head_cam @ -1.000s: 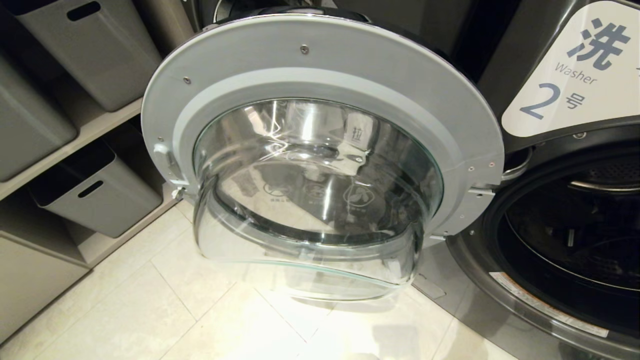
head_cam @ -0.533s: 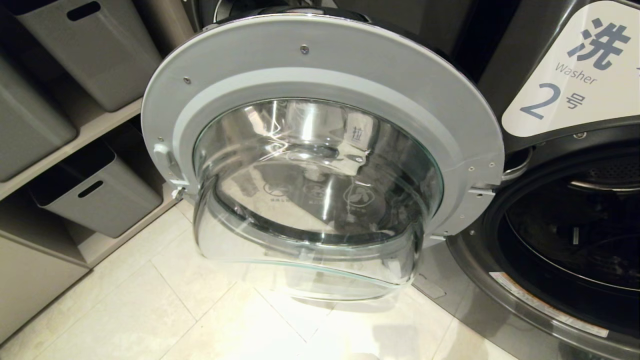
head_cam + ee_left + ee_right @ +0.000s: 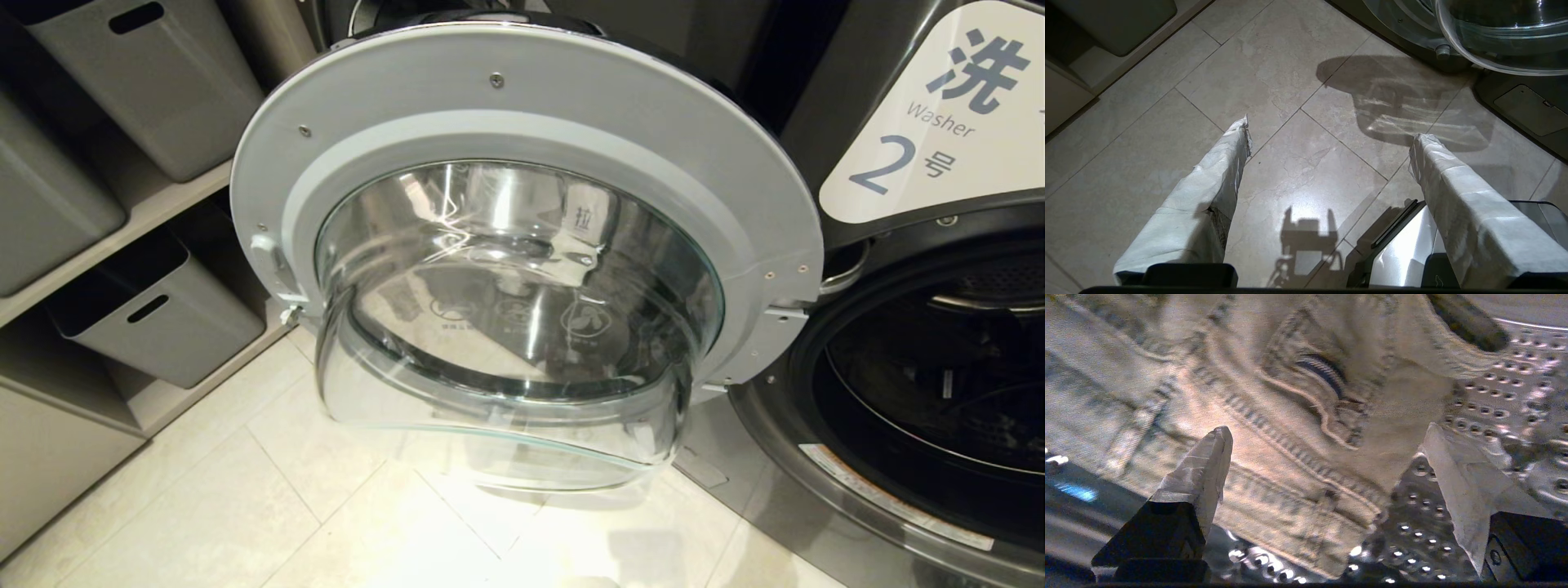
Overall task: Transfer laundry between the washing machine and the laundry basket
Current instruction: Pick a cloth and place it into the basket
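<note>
The right gripper (image 3: 1327, 435) is reaching inside the perforated steel drum (image 3: 1494, 404), jaws spread wide and gripping nothing; the faded light-blue denim garment (image 3: 1274, 416) is lying just ahead between them, its stitched seam running diagonally across the gap. The left gripper (image 3: 1329, 134) is hanging wide open and empty over the beige floor tiles (image 3: 1274, 69), far from the laundry. The head view is showing only the open glass door (image 3: 522, 327), not the denim

White panel (image 3: 939, 122) on the washing machine (image 3: 816, 457), at two o'clock — reads "洗", "Washer", "2号"; door glass (image 3: 522, 310) — "拉".
</note>
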You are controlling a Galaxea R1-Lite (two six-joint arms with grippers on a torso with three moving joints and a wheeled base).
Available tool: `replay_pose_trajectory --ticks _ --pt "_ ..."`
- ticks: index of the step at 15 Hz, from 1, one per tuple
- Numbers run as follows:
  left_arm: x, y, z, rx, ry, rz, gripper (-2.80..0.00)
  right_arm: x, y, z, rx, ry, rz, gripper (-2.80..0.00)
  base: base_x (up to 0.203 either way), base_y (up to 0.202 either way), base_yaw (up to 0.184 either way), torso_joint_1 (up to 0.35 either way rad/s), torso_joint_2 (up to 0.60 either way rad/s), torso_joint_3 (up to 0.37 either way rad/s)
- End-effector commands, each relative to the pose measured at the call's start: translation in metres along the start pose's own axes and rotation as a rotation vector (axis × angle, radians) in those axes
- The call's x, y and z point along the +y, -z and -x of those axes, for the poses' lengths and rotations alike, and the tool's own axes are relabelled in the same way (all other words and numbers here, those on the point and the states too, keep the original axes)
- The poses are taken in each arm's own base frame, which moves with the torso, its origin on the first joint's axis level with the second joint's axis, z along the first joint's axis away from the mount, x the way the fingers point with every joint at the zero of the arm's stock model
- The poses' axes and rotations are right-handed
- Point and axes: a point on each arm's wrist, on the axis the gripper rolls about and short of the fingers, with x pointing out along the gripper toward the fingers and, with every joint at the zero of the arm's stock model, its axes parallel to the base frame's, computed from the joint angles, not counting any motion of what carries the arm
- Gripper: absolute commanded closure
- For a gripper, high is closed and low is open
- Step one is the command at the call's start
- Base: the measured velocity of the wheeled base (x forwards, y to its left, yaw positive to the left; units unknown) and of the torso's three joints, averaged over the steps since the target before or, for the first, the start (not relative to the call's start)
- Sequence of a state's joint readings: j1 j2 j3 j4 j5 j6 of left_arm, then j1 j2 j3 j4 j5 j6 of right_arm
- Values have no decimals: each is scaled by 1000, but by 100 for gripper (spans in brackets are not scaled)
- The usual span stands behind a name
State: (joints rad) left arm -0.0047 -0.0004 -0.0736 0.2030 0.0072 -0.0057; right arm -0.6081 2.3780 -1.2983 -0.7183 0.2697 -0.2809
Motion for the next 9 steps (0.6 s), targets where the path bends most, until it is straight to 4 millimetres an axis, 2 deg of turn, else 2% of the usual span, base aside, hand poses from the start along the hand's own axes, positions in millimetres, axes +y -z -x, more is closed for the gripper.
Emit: replay_pose_trajectory --ticks 1,3,4,7,9 --pt "0 0 0 -2 -1 0 -280 3 3 5 14 -11 -4 -280 0 0 0 0 0 0" --pt "0 0 0 -2 -2 1 -280 12 21 12 71 -66 -20 -280 0 0 0 0 0 0" --pt "0 0 0 0 -1 0 -280 15 24 17 75 -112 -15 -280 0 0 0 0 0 0" --pt "0 0 0 -1 -1 0 -280 13 14 25 45 -172 20 -280 0 0 0 0 0 0" --pt "0 0 0 -1 -1 0 -280 23 12 22 54 -205 22 -280 0 0 0 0 0 0"
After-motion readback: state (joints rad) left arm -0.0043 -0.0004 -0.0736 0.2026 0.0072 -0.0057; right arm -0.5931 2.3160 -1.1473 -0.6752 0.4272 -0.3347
